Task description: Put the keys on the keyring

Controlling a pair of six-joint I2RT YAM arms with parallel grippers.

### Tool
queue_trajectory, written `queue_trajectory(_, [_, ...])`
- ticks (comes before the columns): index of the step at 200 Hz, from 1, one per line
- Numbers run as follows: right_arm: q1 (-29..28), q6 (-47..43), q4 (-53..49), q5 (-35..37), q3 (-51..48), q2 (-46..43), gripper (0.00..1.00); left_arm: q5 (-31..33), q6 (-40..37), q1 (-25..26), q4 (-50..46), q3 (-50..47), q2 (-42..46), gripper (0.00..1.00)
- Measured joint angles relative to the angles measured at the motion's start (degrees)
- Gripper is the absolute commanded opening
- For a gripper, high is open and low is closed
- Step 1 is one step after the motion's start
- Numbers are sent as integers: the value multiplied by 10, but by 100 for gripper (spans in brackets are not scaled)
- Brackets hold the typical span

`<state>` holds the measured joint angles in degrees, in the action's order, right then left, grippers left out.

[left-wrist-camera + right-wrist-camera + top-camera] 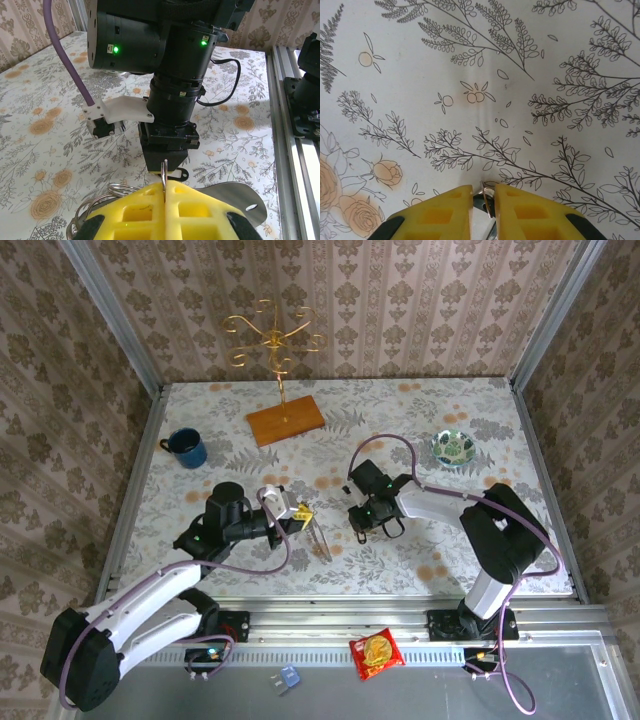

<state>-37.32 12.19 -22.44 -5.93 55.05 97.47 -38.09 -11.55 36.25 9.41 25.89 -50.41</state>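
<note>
My left gripper (300, 512) is shut on the keyring, pinching its thin wire (165, 172) edge-on between the yellow fingertips (150, 200). From above, the keyring's loop (322, 538) hangs out past the fingers toward the table. More silvery coils (97, 202) lie left of the fingers. My right gripper (357, 528) points down at the table just right of the loop. Its jaws stand narrowly apart around a small silvery key (488, 202), with a gap showing on the left side. A dark key-like piece (184, 174) lies under that gripper (167, 150).
A blue mug (187, 448) stands at the left. A gold hook stand on a wooden base (285, 420) is at the back, a patterned bowl (453, 448) at the right. A flat silvery plate (240, 197) lies by my left fingers. A snack packet (376, 652) rests on the front rail.
</note>
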Motion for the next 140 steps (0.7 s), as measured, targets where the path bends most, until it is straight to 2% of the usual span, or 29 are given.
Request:
queue_trajectory(76, [-1, 0, 0, 5, 0, 4, 9, 0, 0, 0, 0, 0, -3, 0])
queue_trajectory(104, [-1, 1, 0, 8, 0, 4, 0, 0, 0, 0, 0, 0, -3, 0])
queue_trajectory(140, [-6, -5, -4, 14, 0, -6, 0, 0, 0, 0, 0, 0, -4, 0])
